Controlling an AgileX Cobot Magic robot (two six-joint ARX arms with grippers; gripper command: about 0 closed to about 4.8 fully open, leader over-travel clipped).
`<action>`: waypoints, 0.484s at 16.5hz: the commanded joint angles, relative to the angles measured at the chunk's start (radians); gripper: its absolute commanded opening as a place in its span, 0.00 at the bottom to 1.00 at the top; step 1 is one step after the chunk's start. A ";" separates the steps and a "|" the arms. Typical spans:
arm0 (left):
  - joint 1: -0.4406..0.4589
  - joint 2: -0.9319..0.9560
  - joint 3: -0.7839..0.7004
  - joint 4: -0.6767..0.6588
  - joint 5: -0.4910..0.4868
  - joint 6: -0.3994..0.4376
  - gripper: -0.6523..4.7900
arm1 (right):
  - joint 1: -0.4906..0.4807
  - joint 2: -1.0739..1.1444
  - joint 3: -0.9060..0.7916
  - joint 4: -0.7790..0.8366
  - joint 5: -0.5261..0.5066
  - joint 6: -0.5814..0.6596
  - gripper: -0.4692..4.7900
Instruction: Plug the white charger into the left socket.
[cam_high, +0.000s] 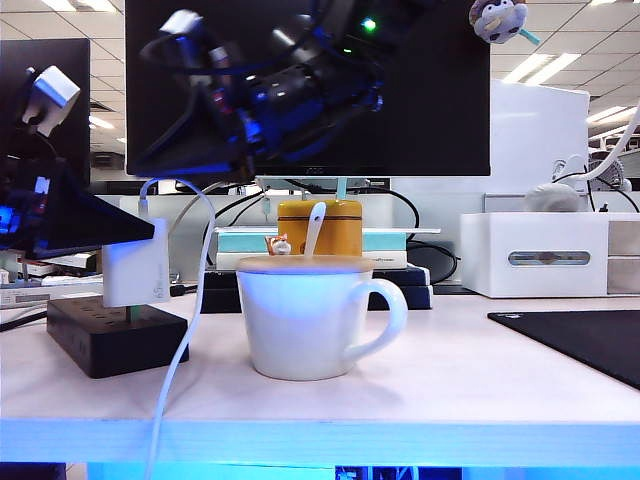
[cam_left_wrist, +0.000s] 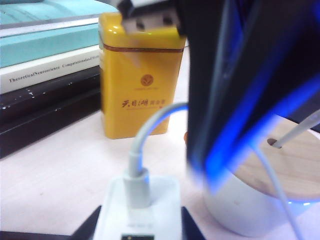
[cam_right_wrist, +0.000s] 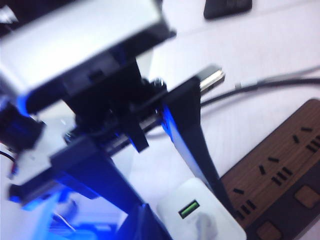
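The white charger (cam_high: 135, 275) stands upright on the top of the black power strip (cam_high: 110, 340), with its thin white cable (cam_high: 170, 390) hanging over the table edge. My left gripper (cam_high: 138, 238) is shut on the charger, and its black fingers (cam_left_wrist: 187, 227) flank the white block (cam_left_wrist: 142, 210) in the left wrist view. Slot holes (cam_right_wrist: 265, 170) show on the strip (cam_right_wrist: 285, 185) beside the charger (cam_right_wrist: 200, 217). I cannot tell the left socket from the other holes, nor whether the prongs are in. My right gripper (cam_right_wrist: 145, 222) is shut and empty, just above the left gripper.
A white mug (cam_high: 305, 320) with a wooden lid (cam_left_wrist: 285, 165) stands right of the strip. Behind it are a yellow tin (cam_high: 320, 228), stacked books (cam_left_wrist: 45, 75) and a monitor (cam_high: 430, 90). A white box (cam_high: 540, 255) and a black mat (cam_high: 590, 340) lie at the right. The blurred right arm (cam_high: 270, 90) crosses high over the left side.
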 joint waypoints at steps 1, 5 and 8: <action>-0.004 0.010 -0.012 -0.079 0.005 -0.013 0.45 | 0.013 -0.007 0.001 -0.014 0.091 -0.032 0.08; -0.004 0.010 -0.012 -0.077 0.009 -0.015 0.45 | 0.014 -0.006 0.001 -0.013 0.200 -0.029 0.08; -0.004 0.010 -0.012 -0.077 0.008 -0.015 0.45 | 0.032 0.006 0.001 -0.010 0.198 -0.034 0.08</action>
